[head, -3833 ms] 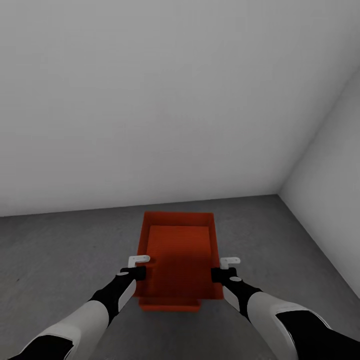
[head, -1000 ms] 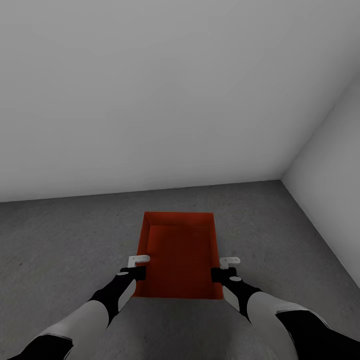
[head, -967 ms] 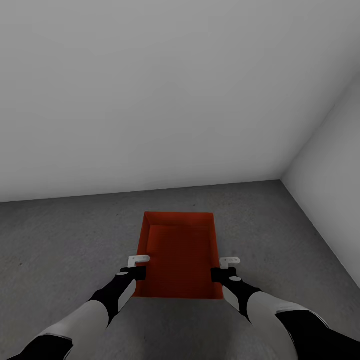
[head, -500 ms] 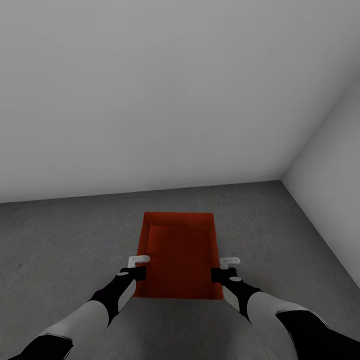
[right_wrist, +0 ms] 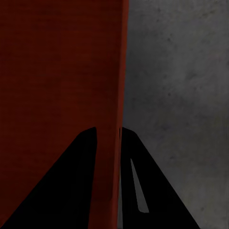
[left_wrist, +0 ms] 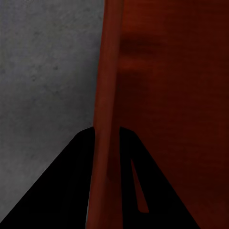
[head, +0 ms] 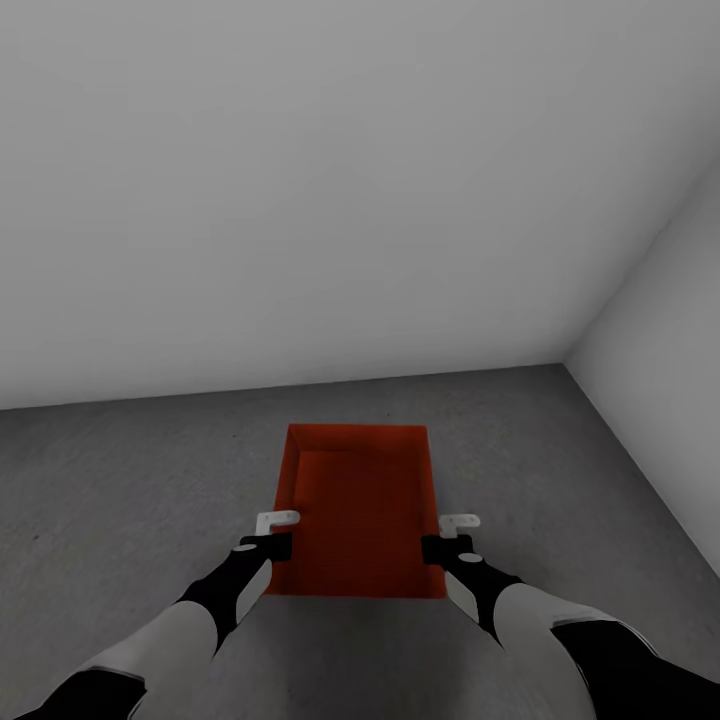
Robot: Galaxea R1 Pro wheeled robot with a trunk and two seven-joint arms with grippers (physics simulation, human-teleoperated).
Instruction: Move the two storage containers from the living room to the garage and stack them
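One orange-red open-topped storage container (head: 355, 500) sits low over the dark grey garage floor (head: 120, 480), its long side pointing away from me. My left gripper (head: 277, 545) is shut on its left wall near the near corner. My right gripper (head: 434, 548) is shut on its right wall, opposite the left. In the left wrist view the thin red wall (left_wrist: 107, 86) runs between the left gripper's (left_wrist: 106, 131) black fingers. The right wrist view shows the same for the wall (right_wrist: 119, 71) and right gripper (right_wrist: 108, 130). The other storage container is hidden; I cannot tell whether it lies under this one.
A pale grey back wall (head: 300, 200) rises just beyond the container. A side wall (head: 670, 330) closes the corner at the right. Bare rough floor spreads to the left and right of the box.
3.8 s ago a second red container's near edge stuck out below the held one; it is now covered. The floor line sits slightly higher in view. Nothing has moved in the last second.
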